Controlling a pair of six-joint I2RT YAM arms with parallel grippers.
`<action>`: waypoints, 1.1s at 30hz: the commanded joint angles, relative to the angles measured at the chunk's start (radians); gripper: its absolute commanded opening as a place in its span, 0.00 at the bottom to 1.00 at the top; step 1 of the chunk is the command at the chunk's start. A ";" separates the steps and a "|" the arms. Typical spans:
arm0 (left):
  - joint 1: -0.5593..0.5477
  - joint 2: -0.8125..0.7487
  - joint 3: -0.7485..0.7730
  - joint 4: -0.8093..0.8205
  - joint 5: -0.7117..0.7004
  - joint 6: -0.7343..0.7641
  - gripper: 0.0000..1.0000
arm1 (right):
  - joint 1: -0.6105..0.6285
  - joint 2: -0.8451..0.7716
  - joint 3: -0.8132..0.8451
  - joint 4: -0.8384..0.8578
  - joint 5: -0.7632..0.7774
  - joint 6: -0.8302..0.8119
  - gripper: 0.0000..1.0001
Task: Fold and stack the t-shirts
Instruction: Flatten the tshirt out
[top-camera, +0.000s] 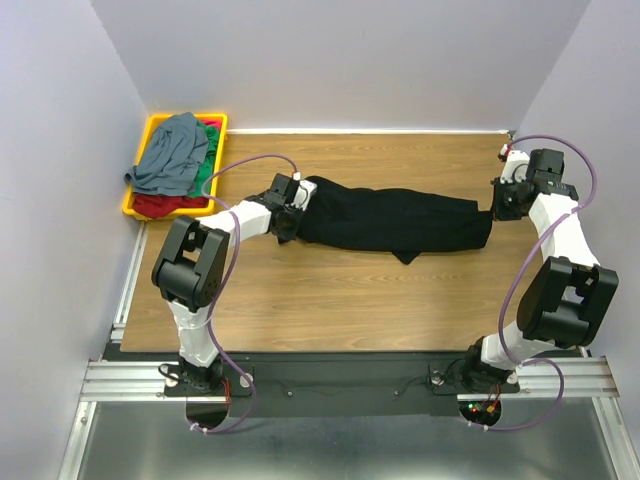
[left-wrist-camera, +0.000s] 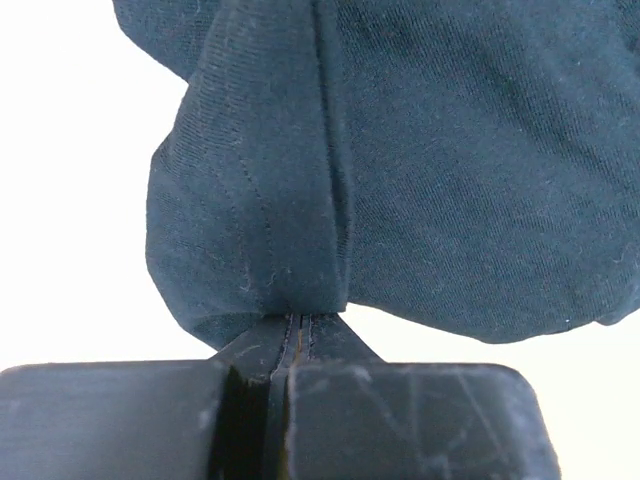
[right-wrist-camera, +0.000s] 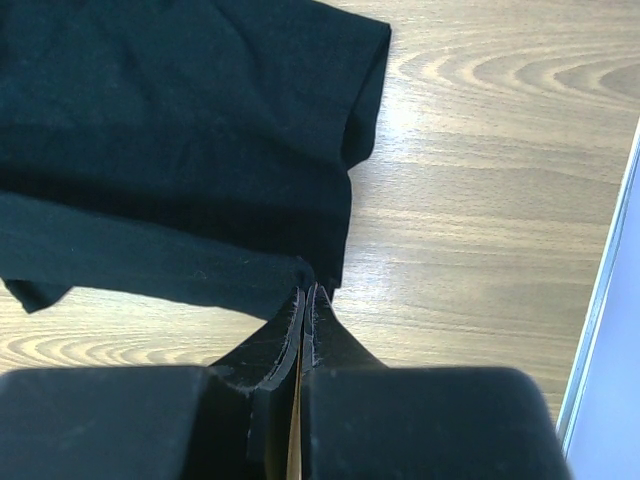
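Observation:
The large black t-shirt (top-camera: 390, 222) stretches as a long band across the middle of the table between my two grippers. My left gripper (top-camera: 297, 203) is shut on its left end; in the left wrist view the dark cloth (left-wrist-camera: 400, 160) lies bunched at the closed fingertips (left-wrist-camera: 297, 318). My right gripper (top-camera: 497, 207) is shut on the shirt's right end; in the right wrist view the cloth's end is held up off the wood with its corner pinched at the gripper (right-wrist-camera: 307, 288). The grey-blue t-shirt (top-camera: 172, 152), green t-shirt (top-camera: 208, 160) and red t-shirt (top-camera: 165, 206) lie heaped in the tray.
The yellow tray (top-camera: 153, 125) sits at the table's far left corner against the wall. Grey walls close in the left, back and right. A metal rail (top-camera: 128, 290) runs along the table's left edge. Bare wood (top-camera: 350, 300) lies in front of the black shirt.

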 joint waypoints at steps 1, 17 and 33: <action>0.018 -0.042 -0.018 -0.094 0.016 0.049 0.00 | -0.007 -0.030 0.023 0.042 0.018 -0.012 0.01; 0.194 -0.539 0.304 -0.205 0.088 0.275 0.00 | -0.007 -0.113 0.320 0.023 0.091 -0.006 0.01; 0.282 -0.805 0.402 -0.035 0.115 0.180 0.00 | -0.007 -0.216 0.663 0.002 0.169 -0.003 0.01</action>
